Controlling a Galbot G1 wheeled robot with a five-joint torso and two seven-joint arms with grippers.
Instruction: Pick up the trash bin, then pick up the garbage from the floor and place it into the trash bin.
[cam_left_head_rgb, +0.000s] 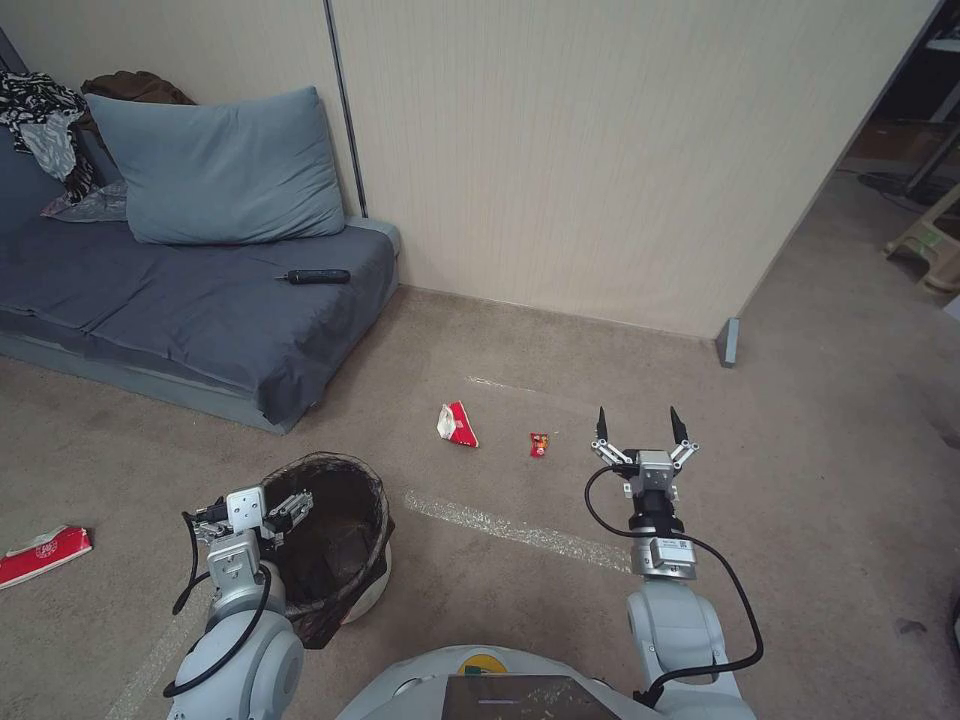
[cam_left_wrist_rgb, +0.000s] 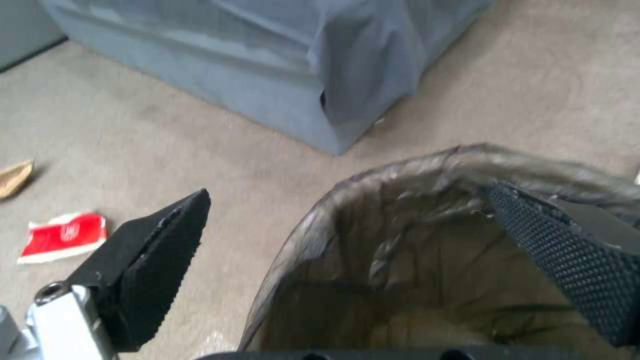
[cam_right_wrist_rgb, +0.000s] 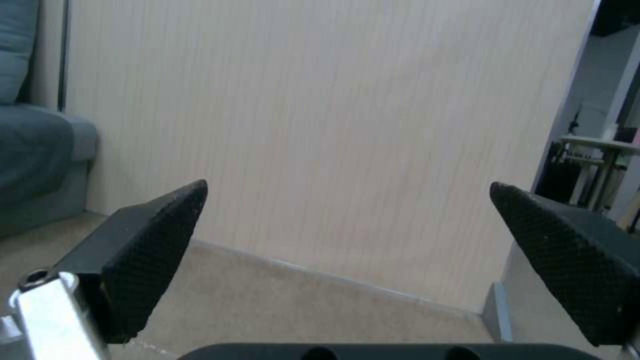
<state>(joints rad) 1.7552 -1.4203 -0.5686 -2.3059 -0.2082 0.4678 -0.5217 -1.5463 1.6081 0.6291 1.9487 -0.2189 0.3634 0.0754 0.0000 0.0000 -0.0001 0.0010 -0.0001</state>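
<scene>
The trash bin (cam_left_head_rgb: 335, 535) is a white tub lined with a dark bag and stands on the carpet at my front left. My left gripper (cam_left_head_rgb: 252, 515) is open across its left rim (cam_left_wrist_rgb: 373, 180), one finger (cam_left_wrist_rgb: 153, 265) outside the wall and the other (cam_left_wrist_rgb: 573, 265) over the inside. Garbage on the floor: a red-white wrapper (cam_left_head_rgb: 457, 424), a small red-yellow packet (cam_left_head_rgb: 539, 445) and a flat red-white wrapper (cam_left_head_rgb: 42, 553) (cam_left_wrist_rgb: 63, 237) at far left. My right gripper (cam_left_head_rgb: 640, 425) (cam_right_wrist_rgb: 347, 185) hangs open and empty just right of the small packet.
A grey sofa (cam_left_head_rgb: 200, 310) with a blue pillow (cam_left_head_rgb: 225, 170) and a black stick-shaped object (cam_left_head_rgb: 313, 277) fills the back left. A beige wall (cam_left_head_rgb: 600, 150) ends at a grey foot (cam_left_head_rgb: 728, 342). A shiny strip (cam_left_head_rgb: 510, 528) crosses the carpet. A tan scrap (cam_left_wrist_rgb: 15, 177) lies beyond the flat wrapper.
</scene>
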